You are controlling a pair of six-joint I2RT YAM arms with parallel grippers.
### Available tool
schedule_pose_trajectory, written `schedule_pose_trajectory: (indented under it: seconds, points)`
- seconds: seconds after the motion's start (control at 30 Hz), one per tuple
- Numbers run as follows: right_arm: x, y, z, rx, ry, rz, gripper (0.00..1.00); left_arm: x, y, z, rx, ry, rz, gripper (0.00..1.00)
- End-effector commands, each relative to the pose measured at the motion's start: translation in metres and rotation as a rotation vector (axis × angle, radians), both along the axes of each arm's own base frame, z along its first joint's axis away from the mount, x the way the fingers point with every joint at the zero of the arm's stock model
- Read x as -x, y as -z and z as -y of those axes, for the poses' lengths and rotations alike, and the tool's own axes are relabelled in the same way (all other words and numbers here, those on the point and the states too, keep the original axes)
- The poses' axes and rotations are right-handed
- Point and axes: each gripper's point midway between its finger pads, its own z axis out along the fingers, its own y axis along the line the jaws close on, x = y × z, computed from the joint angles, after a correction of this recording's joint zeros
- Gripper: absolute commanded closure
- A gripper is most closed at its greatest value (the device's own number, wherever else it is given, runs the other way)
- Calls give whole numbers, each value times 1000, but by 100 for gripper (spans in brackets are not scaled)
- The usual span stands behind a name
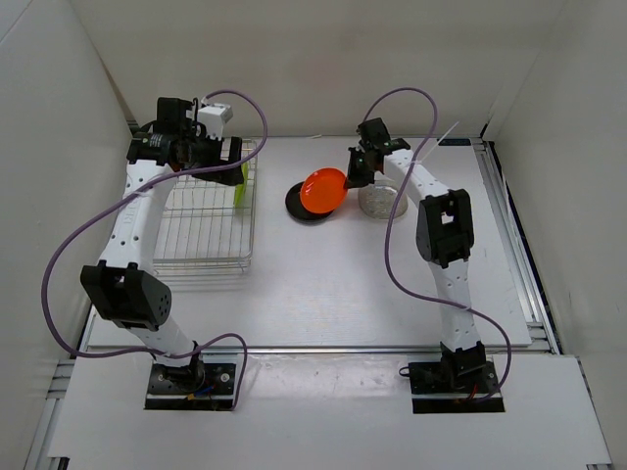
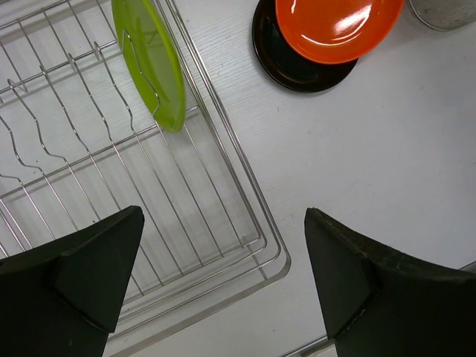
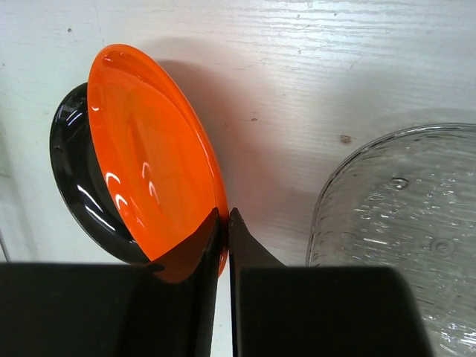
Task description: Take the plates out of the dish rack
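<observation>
Right wrist view: right gripper (image 3: 225, 216) clamps rim of tilted round orange plate (image 3: 149, 163) over round black plate (image 3: 74, 178); left wrist view: left gripper (image 2: 223, 216) jaws spread wide above silver wire rack (image 2: 245, 178).

no text, label, brand mark, number or sign can be read in any of the three views.
</observation>
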Motion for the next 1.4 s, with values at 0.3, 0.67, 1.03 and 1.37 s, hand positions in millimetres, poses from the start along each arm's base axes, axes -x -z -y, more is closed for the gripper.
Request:
schedule_pose_trajectory:
  seconds: [0.3,0.67,1.03,1.37]
  points:
    - [-2,-9,-24,-23,-57,45,85,6,-4,2,27,-10,26,0]
    - [15,-40,-25,-27,-108,74,25,-6,2,-6,18,-106,20,0]
    - [54,-117,50,82,-180,183,0,-29,20,21,228,15,-71,5]
    - [95,-144,76,157,-258,225,3,-88,48,11,153,-60,4,15]
